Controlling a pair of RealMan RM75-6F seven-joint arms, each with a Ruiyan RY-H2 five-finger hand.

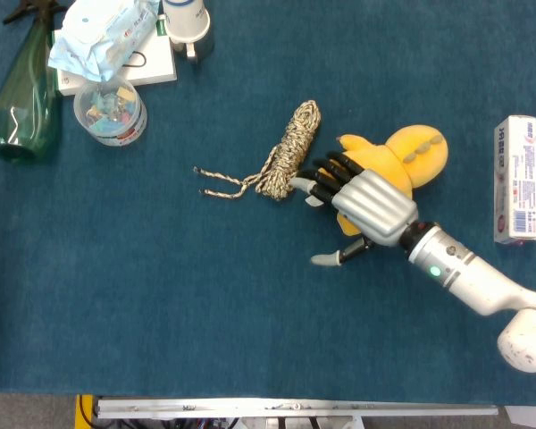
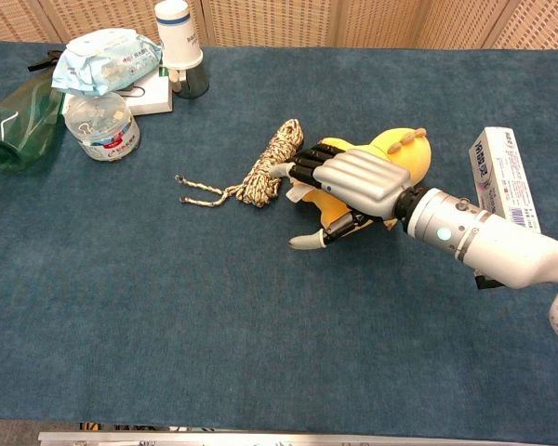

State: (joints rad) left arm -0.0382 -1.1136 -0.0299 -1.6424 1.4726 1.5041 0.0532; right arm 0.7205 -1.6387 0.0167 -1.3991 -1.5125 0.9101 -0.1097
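Observation:
My right hand (image 1: pixel 364 202) (image 2: pixel 350 180) lies palm down across the left part of a yellow plush toy (image 1: pixel 417 154) (image 2: pixel 398 152). Its fingers are spread and hold nothing. The grey fingertips reach the lower end of a coiled, speckled rope bundle (image 1: pixel 291 150) (image 2: pixel 271 162), whose loose ends trail off to the left. The thumb points down and to the left over the blue cloth. The hand hides the toy's left half. Only a fingertip of my left hand shows, at the left edge of the head view.
A toothpaste box (image 1: pixel 515 179) (image 2: pixel 502 175) lies at the right edge. At the back left stand a green bottle (image 1: pixel 20 94) (image 2: pixel 11 119), a clear jar of clips (image 1: pixel 110 113) (image 2: pixel 103 127), a wipes pack (image 1: pixel 96 36) (image 2: pixel 102 58) and a white bottle (image 1: pixel 186 20) (image 2: pixel 178 39).

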